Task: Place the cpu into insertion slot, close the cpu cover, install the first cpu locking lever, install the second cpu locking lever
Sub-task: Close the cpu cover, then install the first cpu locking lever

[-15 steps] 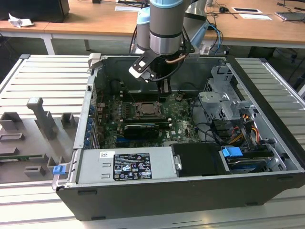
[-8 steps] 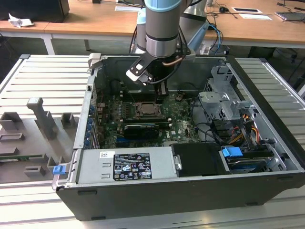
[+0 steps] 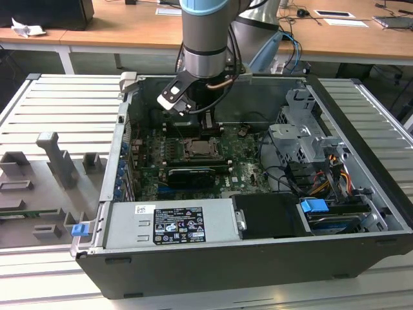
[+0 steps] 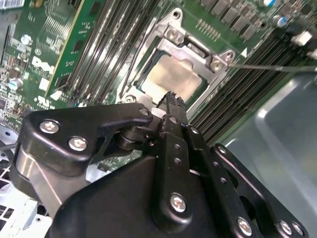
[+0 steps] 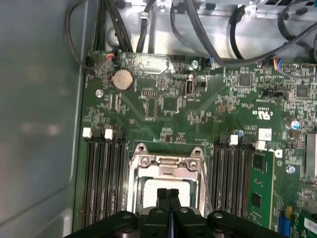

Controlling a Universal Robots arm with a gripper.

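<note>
Hanging just above the cpu (image 5: 147, 191), the gripper (image 5: 168, 193) had its jaws pressed tight together. The cpu lay flat in the insertion slot (image 4: 144, 88), with the cpu cover (image 5: 166, 162) shut down around it. Farther off, the green board (image 5: 168, 106) ran up to some black cables (image 5: 116, 22).

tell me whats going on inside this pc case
A robot arm is reaching into an open computer case. Its pincer, tips pressed together and holding nothing that I can see, hangs just above the insertion slot on the green board. The cpu sits in the slot and the cpu cover looks folded down around it. I cannot tell whether the locking levers are latched.
</note>
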